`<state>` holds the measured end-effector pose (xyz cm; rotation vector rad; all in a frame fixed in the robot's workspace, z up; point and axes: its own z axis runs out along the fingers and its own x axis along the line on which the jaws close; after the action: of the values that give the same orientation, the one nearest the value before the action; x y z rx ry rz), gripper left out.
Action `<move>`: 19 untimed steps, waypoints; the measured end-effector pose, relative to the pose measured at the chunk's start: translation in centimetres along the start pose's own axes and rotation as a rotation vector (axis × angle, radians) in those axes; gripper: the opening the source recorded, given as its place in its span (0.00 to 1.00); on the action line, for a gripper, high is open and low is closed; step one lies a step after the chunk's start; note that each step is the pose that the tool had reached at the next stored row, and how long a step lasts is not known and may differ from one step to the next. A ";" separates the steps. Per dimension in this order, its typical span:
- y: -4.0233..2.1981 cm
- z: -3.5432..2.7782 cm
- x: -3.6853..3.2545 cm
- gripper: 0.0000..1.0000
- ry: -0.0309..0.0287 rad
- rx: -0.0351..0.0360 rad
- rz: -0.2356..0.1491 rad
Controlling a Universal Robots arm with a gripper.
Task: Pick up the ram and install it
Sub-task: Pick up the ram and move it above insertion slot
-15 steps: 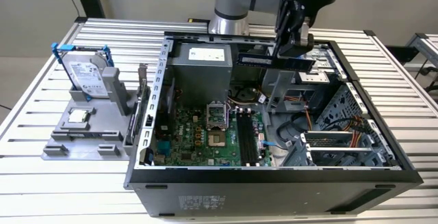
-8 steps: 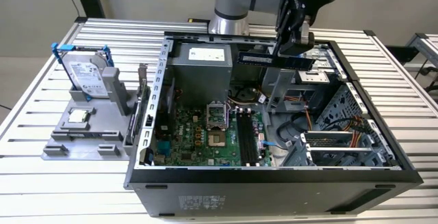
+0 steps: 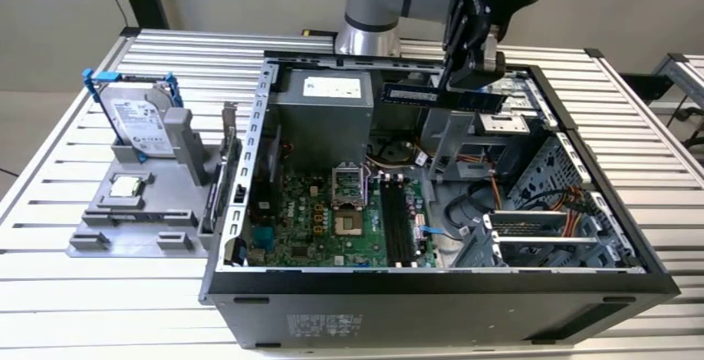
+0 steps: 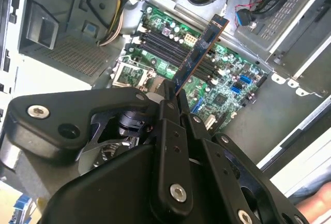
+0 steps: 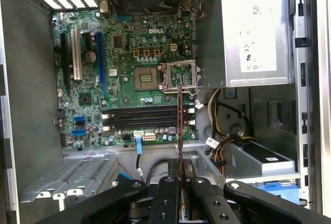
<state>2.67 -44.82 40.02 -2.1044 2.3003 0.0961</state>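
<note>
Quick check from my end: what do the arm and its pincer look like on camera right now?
The arm is a silver-grey round tube with light blue trim at its joint. The pincer is matte black, built from flat link bars with rounded ends, pinned together with silver screws.

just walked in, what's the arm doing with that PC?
The arm's hand is shut on the ram, holding it in the air above the open computer case. The stick is not yet installed. The motherboard's memory slots lie below it and look empty.
</note>
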 end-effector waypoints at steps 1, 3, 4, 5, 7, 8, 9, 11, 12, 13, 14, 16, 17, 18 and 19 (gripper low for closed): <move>0.00 0.00 0.00 0.00 0.0000 0.0000 0.000; 0.00 0.00 0.00 0.00 -0.0001 -0.0001 0.000; 0.00 0.00 0.00 0.00 -0.0003 0.0000 0.000; 0.00 0.00 0.00 0.00 -0.0004 0.0000 0.000; 0.00 0.00 0.00 0.00 -0.0005 0.0004 0.008; -0.01 0.00 0.00 0.00 -0.0009 0.0009 0.016; -0.01 0.00 0.00 0.00 -0.0012 0.0015 0.027; 0.00 0.00 0.00 0.00 -0.0020 0.0033 0.057; 0.00 0.01 0.00 0.00 -0.0027 0.0044 0.076; 0.00 0.01 0.00 0.00 -0.0032 0.0055 0.094; 0.00 0.00 0.00 0.00 -0.0037 0.0065 0.113; 0.00 0.01 0.00 0.00 -0.0049 0.0086 0.148; 0.00 0.01 0.00 0.00 -0.0054 0.0097 0.167; 0.00 0.01 0.00 0.00 -0.0059 0.0107 0.184; 0.00 0.01 0.00 0.00 -0.0065 0.0119 0.203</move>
<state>2.67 -44.82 40.01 -1.8558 2.4973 0.0922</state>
